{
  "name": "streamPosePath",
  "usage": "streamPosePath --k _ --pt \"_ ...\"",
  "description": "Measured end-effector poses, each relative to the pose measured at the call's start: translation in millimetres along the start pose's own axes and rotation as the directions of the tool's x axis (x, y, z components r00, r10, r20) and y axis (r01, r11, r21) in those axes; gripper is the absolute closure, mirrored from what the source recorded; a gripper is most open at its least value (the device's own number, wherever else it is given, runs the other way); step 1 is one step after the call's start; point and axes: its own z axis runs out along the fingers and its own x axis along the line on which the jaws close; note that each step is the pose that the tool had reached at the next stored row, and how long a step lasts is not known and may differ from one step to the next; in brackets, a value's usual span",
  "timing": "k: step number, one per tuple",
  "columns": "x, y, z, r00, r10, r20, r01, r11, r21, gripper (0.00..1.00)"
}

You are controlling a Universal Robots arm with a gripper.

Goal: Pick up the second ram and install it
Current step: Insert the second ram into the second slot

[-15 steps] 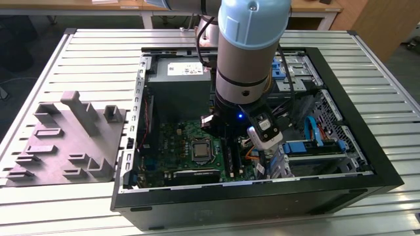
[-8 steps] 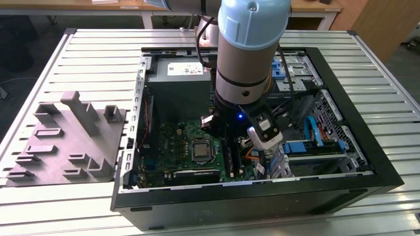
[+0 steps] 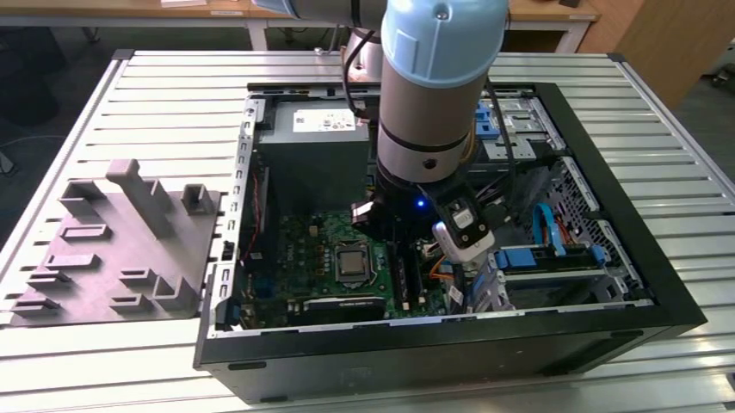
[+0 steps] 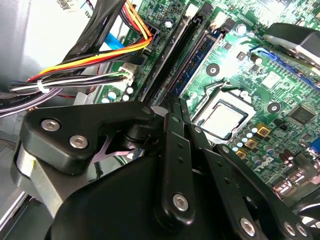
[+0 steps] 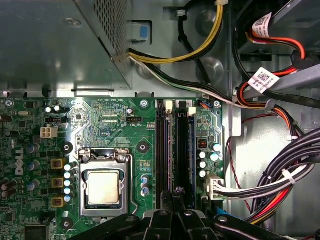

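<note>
We see a worktop [image 3: 172, 95] of ribbed, matt silvery metal. The computer case [image 3: 460, 344] looks like matt black painted metal. The motherboard [image 5: 100, 120] is glossy green, its processor lid [image 5: 103, 187] brushed metal. The tool [image 4: 175, 107] is matt black with shiny screw heads.

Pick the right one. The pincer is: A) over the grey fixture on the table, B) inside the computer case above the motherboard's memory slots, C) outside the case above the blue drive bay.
B: in the first wrist view the pincer sits over the memory slots on the motherboard, beside the CPU socket.
</note>
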Motion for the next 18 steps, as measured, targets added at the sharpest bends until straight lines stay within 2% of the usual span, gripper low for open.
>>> streamPosePath --k 18 --pt "0.3 -0.1 3.7 1.0000 0.000 0.0000 0.000 1.0000 0.0001 0.89"
